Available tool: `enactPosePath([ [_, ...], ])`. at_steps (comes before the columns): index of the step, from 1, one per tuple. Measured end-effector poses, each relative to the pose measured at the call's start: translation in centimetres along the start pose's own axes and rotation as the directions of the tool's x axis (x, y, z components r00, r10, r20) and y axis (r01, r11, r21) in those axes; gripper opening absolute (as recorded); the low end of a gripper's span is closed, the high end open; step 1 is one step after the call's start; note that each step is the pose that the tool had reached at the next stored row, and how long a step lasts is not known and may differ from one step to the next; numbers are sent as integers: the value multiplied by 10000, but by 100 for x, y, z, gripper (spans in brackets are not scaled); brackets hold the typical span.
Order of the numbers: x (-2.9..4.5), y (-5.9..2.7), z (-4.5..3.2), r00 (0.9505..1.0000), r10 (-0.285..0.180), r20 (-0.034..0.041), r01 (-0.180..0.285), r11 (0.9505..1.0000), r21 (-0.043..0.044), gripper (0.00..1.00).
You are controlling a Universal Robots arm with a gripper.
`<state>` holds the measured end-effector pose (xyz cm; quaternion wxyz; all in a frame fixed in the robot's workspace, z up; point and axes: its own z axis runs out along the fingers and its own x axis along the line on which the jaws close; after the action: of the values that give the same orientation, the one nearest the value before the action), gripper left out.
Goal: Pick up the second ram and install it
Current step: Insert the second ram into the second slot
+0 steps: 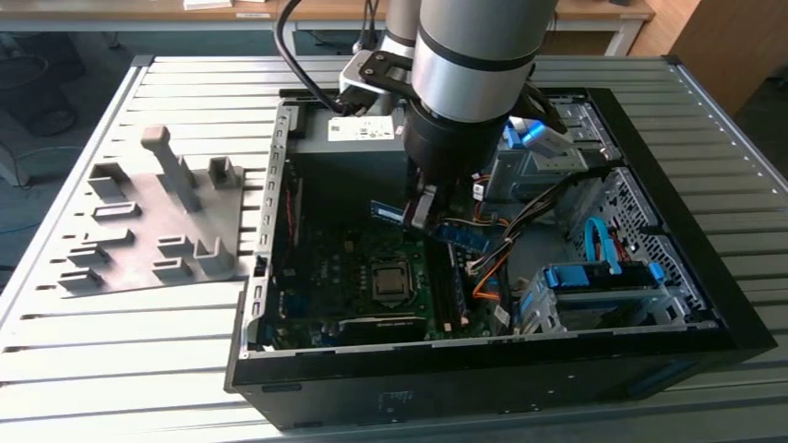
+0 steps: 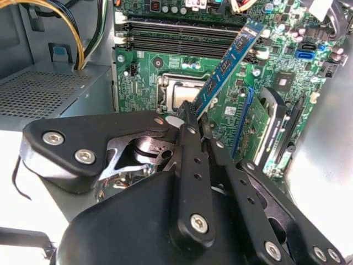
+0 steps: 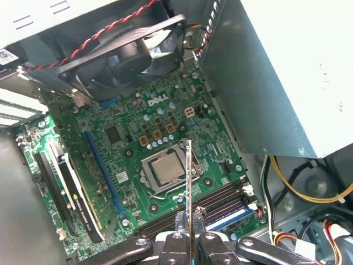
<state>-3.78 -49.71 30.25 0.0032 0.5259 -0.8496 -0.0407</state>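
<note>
My gripper (image 1: 423,212) hangs inside the open computer case (image 1: 493,369), above the green motherboard (image 3: 127,149). It is shut on the second ram (image 2: 226,63), a thin blue-green stick with small black chips. In the second wrist view the stick slants away from the fingertips (image 2: 187,116) toward the dark memory slots (image 2: 182,38). In the first wrist view the ram (image 3: 189,176) shows edge-on, rising from my gripper (image 3: 191,220) over the slots (image 3: 220,201) beside the processor socket (image 3: 165,171). The stick is above the board, apart from the slots.
A grey slotted tray (image 1: 148,221) lies on the table at the exterior view's left. Inside the case are a black fan (image 3: 127,49), the grey power supply (image 3: 276,72), an expansion card (image 3: 71,187), yellow and orange cables (image 3: 309,187) and a blue drive cage (image 1: 603,277).
</note>
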Motion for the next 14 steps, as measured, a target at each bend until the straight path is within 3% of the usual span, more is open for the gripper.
enactPosePath([
  [14, 0, 0, 2, 9962, 866, 65, -867, 9962, 30, 14],
])
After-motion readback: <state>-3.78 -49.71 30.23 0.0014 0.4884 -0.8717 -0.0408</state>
